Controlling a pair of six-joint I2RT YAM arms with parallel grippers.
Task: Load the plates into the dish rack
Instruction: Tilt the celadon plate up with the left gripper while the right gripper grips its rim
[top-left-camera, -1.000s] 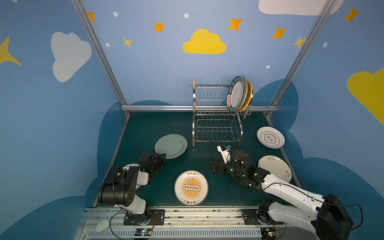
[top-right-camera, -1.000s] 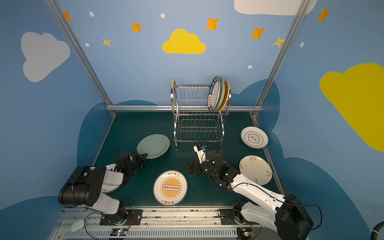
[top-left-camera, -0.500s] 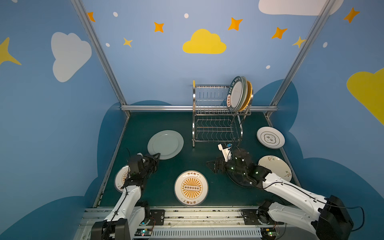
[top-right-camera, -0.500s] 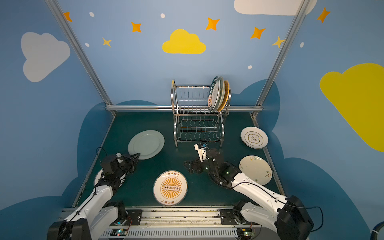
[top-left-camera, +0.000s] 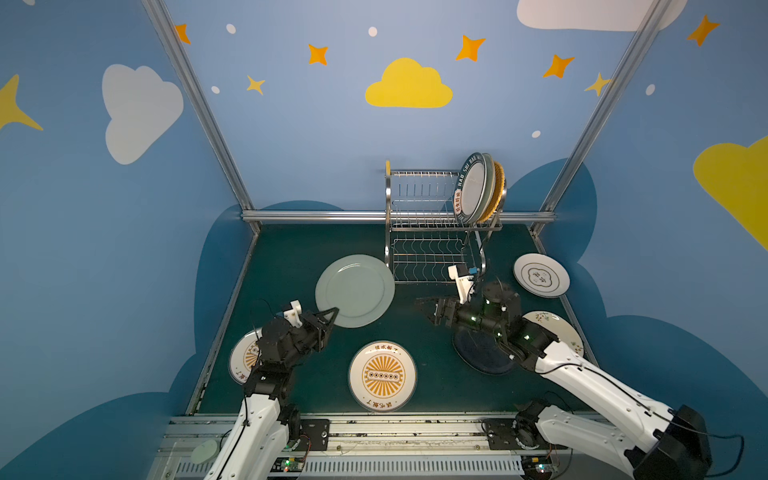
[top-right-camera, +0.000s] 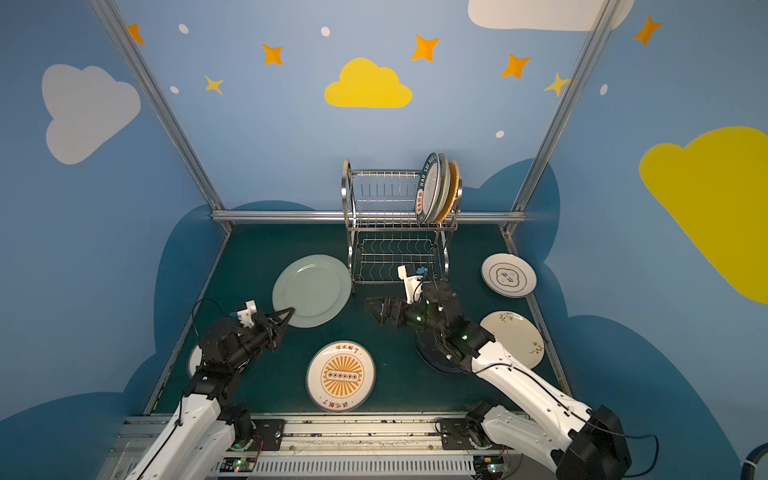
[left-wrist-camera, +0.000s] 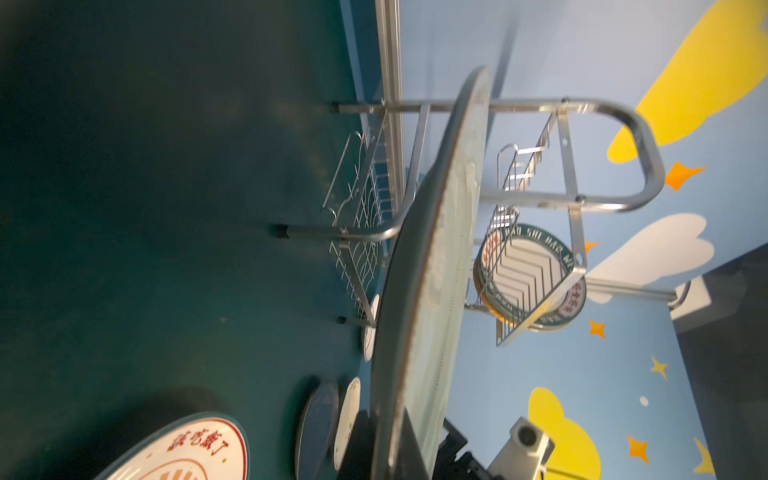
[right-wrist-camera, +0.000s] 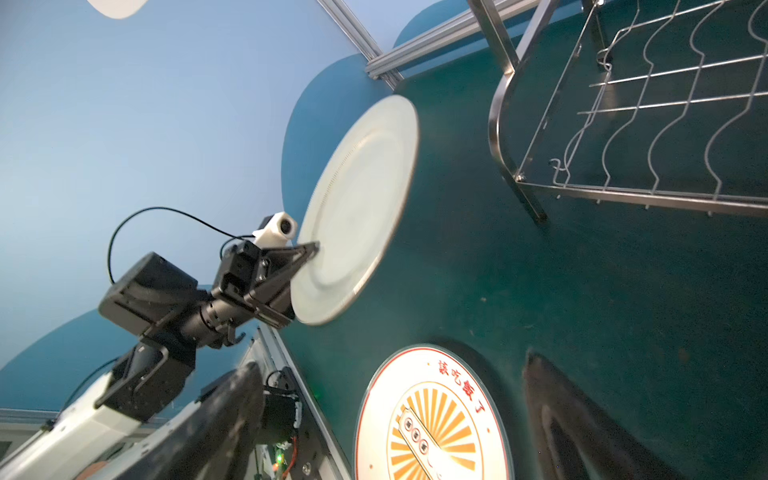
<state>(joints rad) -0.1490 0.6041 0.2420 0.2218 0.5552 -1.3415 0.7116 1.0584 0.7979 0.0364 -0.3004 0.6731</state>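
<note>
The grey-green plate (top-left-camera: 355, 291) hung in front of the dish rack (top-left-camera: 428, 227), off its left leg, apparently raised from the mat with its face turned up and slightly tilted. Being round it had no long axis, but its flat ran from the near rim out toward the rack. The left gripper (top-left-camera: 332, 311) was clamped tight on that near rim. The right gripper (top-left-camera: 424, 309), also in front of the rack, stood spread wide with nothing in it, its tips aimed at the held plate. On the right end of the rack's upper tier three plates stood on edge (the lettered plate (top-left-camera: 471, 193) foremost, the orange woven plate (top-left-camera: 500, 189) hindmost). Lying flat, further from the rack, were a sunburst plate (top-left-camera: 382, 376), a black plate (top-left-camera: 482, 353) under the right arm and a floral plate (top-left-camera: 557, 332). All sat on a dark green mat (top-left-camera: 291, 257), enclosed by blue walls (top-left-camera: 311, 137) painted with clouds and stars.
</note>
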